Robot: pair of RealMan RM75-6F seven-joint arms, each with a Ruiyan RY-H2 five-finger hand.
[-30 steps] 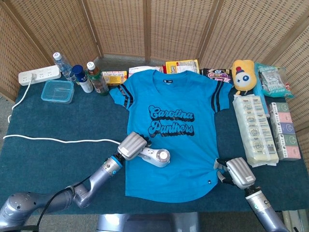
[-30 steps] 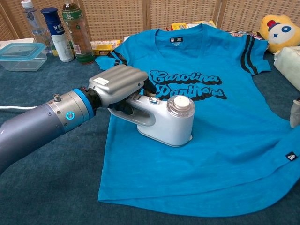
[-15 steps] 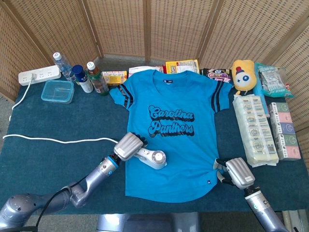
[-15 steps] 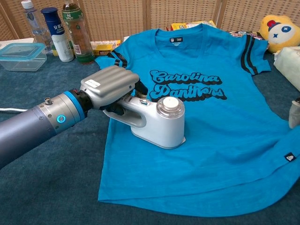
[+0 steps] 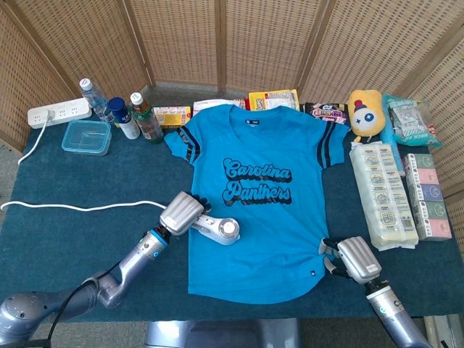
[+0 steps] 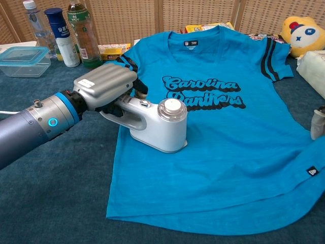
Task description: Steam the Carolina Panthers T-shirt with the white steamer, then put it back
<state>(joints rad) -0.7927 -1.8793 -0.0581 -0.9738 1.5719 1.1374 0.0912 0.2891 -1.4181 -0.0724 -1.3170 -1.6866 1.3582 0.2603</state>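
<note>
- My left hand [image 6: 104, 89] grips the white steamer [image 6: 157, 124] by its handle, at the hand's 4 o'clock, on the Carolina Panthers T-shirt [image 6: 228, 132].
- My right hand [image 5: 354, 259] pinches the shirt's hem.

Left robot hand [image 6: 105, 86] around handle of white steamer [image 6: 157, 124], upright on blue T-shirt [image 6: 223, 132].

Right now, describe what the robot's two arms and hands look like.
The left hand has a ribbed silver-grey back and black fingers. A blue ring with a small glowing light joins it to the smooth grey left arm, which has a dark cable running along it in the head view. The right hand has the same silver shell and blue ring on a grey right arm.
</note>
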